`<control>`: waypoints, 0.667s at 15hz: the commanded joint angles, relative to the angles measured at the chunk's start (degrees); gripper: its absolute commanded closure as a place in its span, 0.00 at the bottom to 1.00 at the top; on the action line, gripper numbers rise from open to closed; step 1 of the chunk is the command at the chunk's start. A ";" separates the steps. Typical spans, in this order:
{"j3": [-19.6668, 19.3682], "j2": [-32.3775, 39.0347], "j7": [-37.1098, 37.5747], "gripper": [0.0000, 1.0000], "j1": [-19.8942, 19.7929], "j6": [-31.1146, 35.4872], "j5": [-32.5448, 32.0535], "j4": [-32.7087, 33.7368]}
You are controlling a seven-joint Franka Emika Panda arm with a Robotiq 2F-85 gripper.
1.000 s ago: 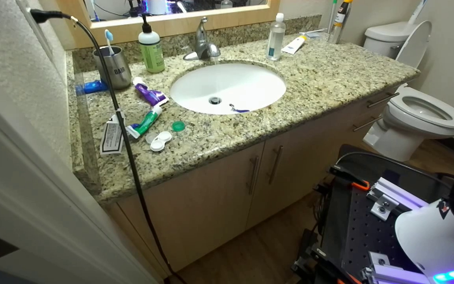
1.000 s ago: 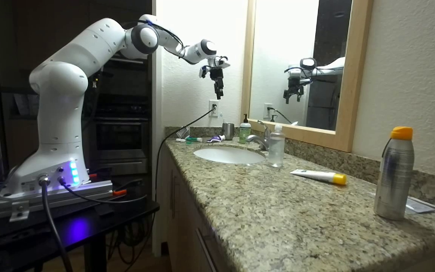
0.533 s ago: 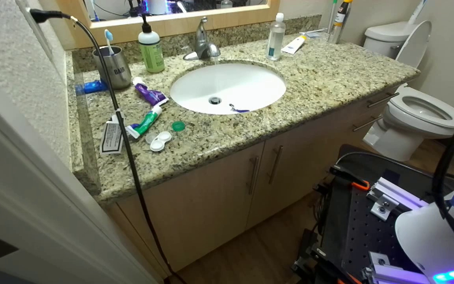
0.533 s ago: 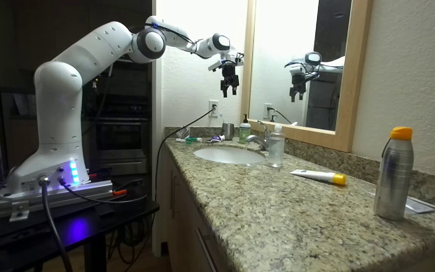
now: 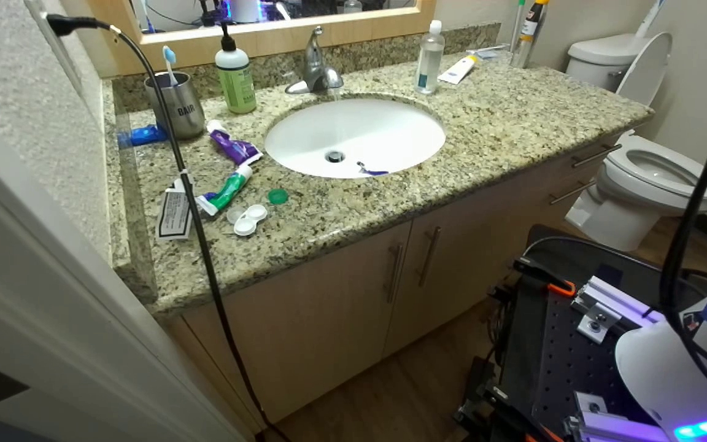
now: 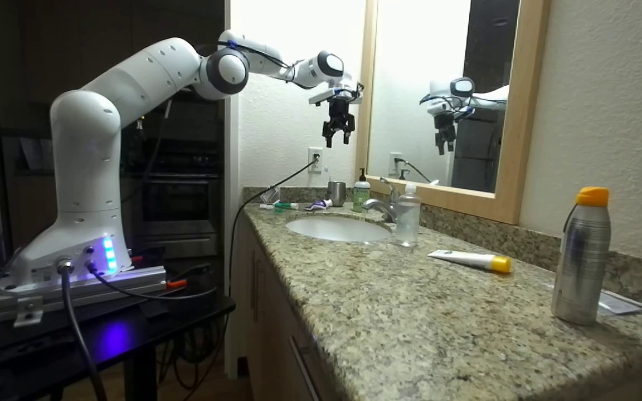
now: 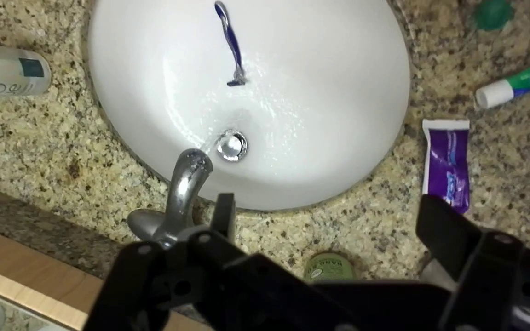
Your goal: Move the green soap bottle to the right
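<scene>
In an exterior view the green soap bottle (image 5: 238, 86) stands upright on the speckled tabletop (image 5: 544, 110) in the upper left of the frame, its black pump top in front of the mirror's wooden frame (image 5: 378, 23). Just left of it is a steel cup (image 5: 185, 113) marked BAIR, with a toothbrush (image 5: 170, 58) in it. To the right a faucet (image 5: 320, 70) runs water into the white sink (image 5: 390, 129), where a razor (image 5: 375, 172) lies near the drain (image 5: 334, 157). Lower in the frame lie a purple tube (image 5: 235, 147), a green tube (image 5: 227, 191), a round green cap (image 5: 277, 196) and a white lens case (image 5: 250, 220). In an exterior view the white arm (image 6: 140, 72) reaches in from the left, and its fingers (image 6: 327, 136) point down in the upper middle of the frame, well above the steel cup and the green soap bottle. They are spread wide: in the wrist view one is at lower center, the other at lower right. The green soap bottle shows in the gap near the bottom edge, partly covered by the dark housing (image 7: 380, 299). In an exterior view a silver spray can (image 6: 583, 262) stands at the right, a white tube (image 6: 466, 259) with a yellow cap lying to its left.
</scene>
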 commanded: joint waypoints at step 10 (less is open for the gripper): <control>3.61 8.64 0.31 0.00 -2.02 17.18 9.70 3.73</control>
